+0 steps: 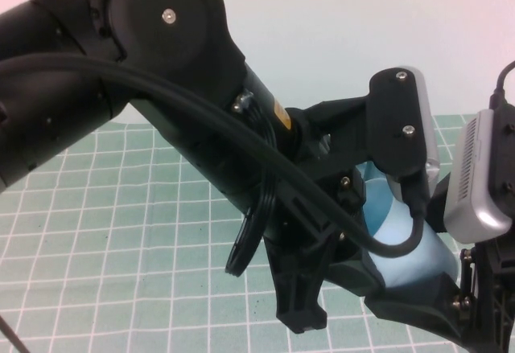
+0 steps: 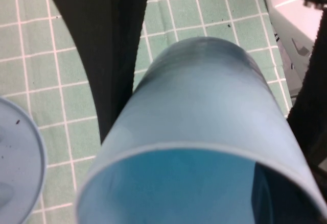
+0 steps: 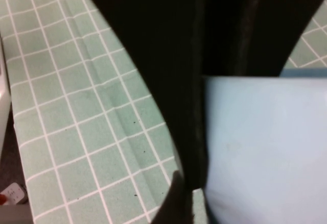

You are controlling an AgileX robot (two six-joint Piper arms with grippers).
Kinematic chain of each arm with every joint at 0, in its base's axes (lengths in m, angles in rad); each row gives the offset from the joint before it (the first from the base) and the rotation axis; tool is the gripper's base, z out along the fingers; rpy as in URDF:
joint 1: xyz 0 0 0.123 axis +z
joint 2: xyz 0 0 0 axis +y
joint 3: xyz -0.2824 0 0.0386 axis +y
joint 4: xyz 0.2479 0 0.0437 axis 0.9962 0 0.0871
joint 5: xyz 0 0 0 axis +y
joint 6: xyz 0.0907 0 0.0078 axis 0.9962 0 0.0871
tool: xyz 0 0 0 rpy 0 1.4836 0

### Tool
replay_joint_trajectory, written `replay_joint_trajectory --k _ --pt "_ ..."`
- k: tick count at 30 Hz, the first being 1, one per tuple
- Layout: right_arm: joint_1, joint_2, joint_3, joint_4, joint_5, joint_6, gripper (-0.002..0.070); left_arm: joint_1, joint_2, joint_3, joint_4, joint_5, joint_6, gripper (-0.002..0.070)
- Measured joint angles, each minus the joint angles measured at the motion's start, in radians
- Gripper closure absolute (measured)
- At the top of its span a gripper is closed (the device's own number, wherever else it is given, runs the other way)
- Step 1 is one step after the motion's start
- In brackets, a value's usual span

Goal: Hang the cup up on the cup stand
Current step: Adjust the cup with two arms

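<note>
The light blue cup is smooth and round, wider at its open mouth, and it is up in the air above the green checked mat. The left gripper has its fingers closed on the cup. The right gripper, just beside the cup, has fingers spread wide.

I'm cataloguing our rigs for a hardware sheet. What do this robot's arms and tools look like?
Both arms are matte black. The left arm has rounded joint housings with silver screws, a yellow label and thick black cables looping alongside. Each wrist carries a silver-grey camera on a black bracket. The tool fingers are flat black plastic.
</note>
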Motion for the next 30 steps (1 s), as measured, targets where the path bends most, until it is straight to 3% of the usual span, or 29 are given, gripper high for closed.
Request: replay_joint_trajectory --k 13,18,25,30 --pt "0.000 0.000 0.000 -0.029 0.005 0.053 -0.0019 0.000 0.000 0.000 -0.001 -0.008 0.000 0.0649" --pt "0.000 0.000 -0.006 -0.094 0.008 0.137 -0.0020 0.035 -0.010 0.000 -0.015 -0.017 0.000 0.0648" --pt "0.000 0.000 -0.007 -0.117 0.013 0.157 -0.0020 0.093 -0.022 0.000 -0.159 -0.025 0.058 0.0648" --pt "0.000 -0.002 -0.007 -0.118 0.012 0.167 -0.0020 0.097 -0.023 0.000 -0.177 -0.036 0.062 0.0649"
